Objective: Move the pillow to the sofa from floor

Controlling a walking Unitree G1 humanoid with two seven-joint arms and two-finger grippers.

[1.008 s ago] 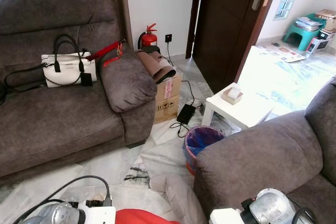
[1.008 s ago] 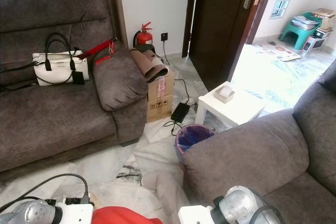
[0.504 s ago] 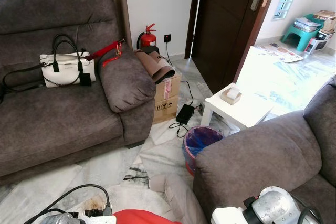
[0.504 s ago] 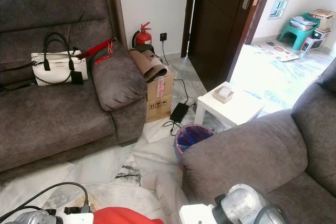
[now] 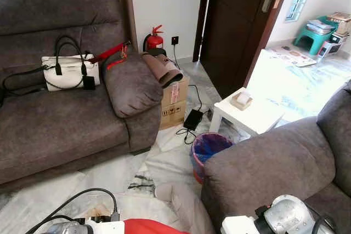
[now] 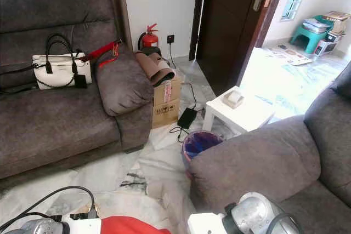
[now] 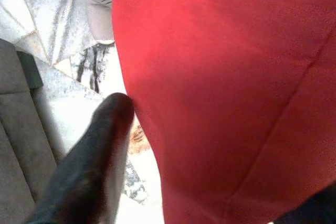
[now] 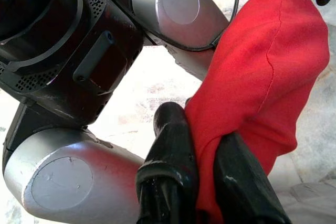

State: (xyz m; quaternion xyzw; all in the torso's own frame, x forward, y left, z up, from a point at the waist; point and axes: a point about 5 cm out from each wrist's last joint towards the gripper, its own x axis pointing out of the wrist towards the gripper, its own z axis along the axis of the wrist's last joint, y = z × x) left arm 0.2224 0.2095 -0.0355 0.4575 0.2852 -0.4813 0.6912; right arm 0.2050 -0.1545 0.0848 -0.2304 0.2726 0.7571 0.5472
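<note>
At the bottom edge of the head views, about seven o'clock, the left arm [image 5: 63, 227] sits low with a black cable looping over it; in its wrist view one black finger [image 7: 86, 166] of the left hand [image 7: 126, 129] lies pressed along the side of the red pillow [image 7: 226, 93], and whether that hand is spread or pressed together I cannot tell. The pillow peeks up at six o'clock between the two arms, held off the pale marble floor [image 5: 109, 171]. At five o'clock the right arm [image 5: 285, 217] is bent low beside the near sofa [image 5: 274, 163]; in its wrist view the right hand [image 8: 202, 153] has both black fingers pinching a fold of the pillow's red cloth. Farther out, at ten o'clock, the far sofa [image 5: 55, 119] carries a white handbag [image 5: 68, 72] near its back, just beside its padded armrest. At twelve o'clock a cardboard box [image 5: 174, 102] touches that armrest, with a red fire extinguisher [image 5: 156, 39] behind it against the wall. A bin [image 5: 208, 149] with a blue liner stands at one o'clock, touching the near sofa, and a small white desk [image 5: 249, 114] stands near it by the open door.
</note>
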